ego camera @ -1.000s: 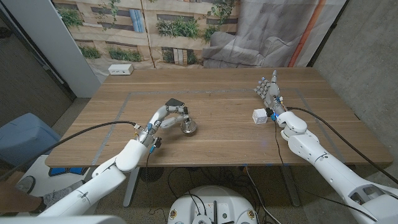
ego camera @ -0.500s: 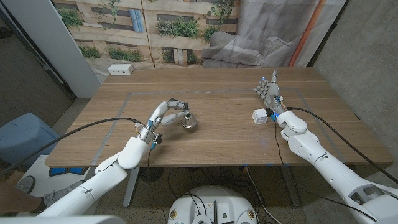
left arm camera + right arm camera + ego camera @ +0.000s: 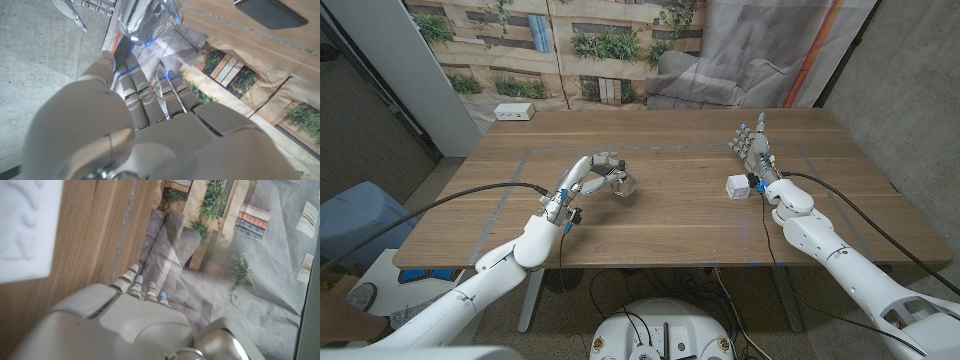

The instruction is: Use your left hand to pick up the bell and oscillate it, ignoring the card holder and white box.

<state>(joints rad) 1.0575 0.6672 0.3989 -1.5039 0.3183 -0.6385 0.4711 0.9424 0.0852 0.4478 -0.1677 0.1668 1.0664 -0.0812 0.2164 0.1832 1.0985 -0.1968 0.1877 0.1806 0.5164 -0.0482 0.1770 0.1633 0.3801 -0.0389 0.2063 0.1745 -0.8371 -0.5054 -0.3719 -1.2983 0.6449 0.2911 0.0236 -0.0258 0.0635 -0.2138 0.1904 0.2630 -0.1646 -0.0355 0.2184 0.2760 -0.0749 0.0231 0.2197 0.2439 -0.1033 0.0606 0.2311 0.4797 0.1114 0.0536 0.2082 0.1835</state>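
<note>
The shiny metal bell (image 3: 623, 184) hangs tilted above the table's middle, gripped by my left hand (image 3: 588, 178), whose fingers curl around its top. In the left wrist view the bell (image 3: 148, 18) gleams just past the fingers of that hand (image 3: 150, 125). The dark card holder (image 3: 270, 12) lies on the wood beyond it. The white box (image 3: 737, 187) sits on the table right of centre; it also shows close in the right wrist view (image 3: 25, 225). My right hand (image 3: 752, 148) stands just behind the box, fingers apart and pointing level, away from me, holding nothing.
A white power strip (image 3: 513, 111) lies at the table's far left corner. A blue bin (image 3: 360, 222) stands on the floor to the left. A printed backdrop and grey cloth hang behind the wooden table (image 3: 670, 225).
My left hand has lifted the bell off the table and carried it up and away from me. The right hand and the white box have stayed put.
</note>
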